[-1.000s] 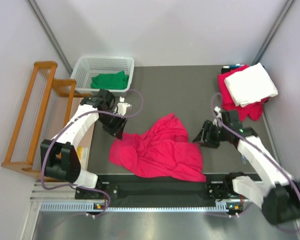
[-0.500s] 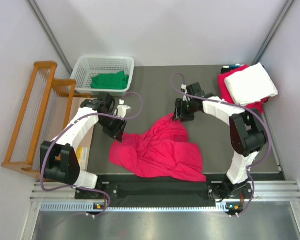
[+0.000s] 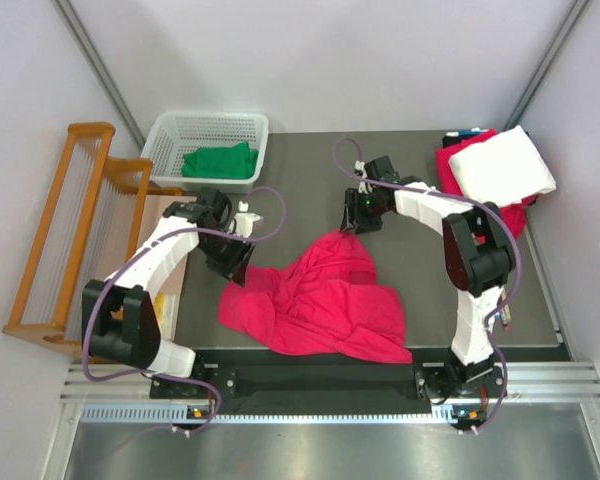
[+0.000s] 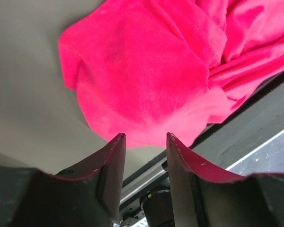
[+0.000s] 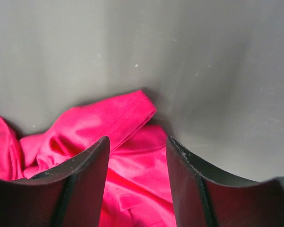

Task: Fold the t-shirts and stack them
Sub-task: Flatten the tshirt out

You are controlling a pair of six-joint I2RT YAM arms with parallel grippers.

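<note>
A crumpled pink t-shirt (image 3: 320, 300) lies in the middle of the dark table, near the front edge. My left gripper (image 3: 238, 268) is open and empty just above the shirt's left corner (image 4: 132, 85). My right gripper (image 3: 352, 224) is open and empty above the shirt's far top edge; a hemmed fold (image 5: 113, 118) lies between its fingers. A folded white shirt (image 3: 502, 167) rests on a red one (image 3: 485, 215) at the far right corner. A green shirt (image 3: 220, 162) lies in the white basket (image 3: 170, 135).
A wooden rack (image 3: 65, 230) stands off the table's left side. The basket sits at the far left corner. Grey walls enclose the table on three sides. A black rail (image 3: 320, 380) runs along the front edge.
My right arm swung from the right side of the table across to the shirt's far top edge. My left gripper shifted slightly lower toward the shirt's left corner.
</note>
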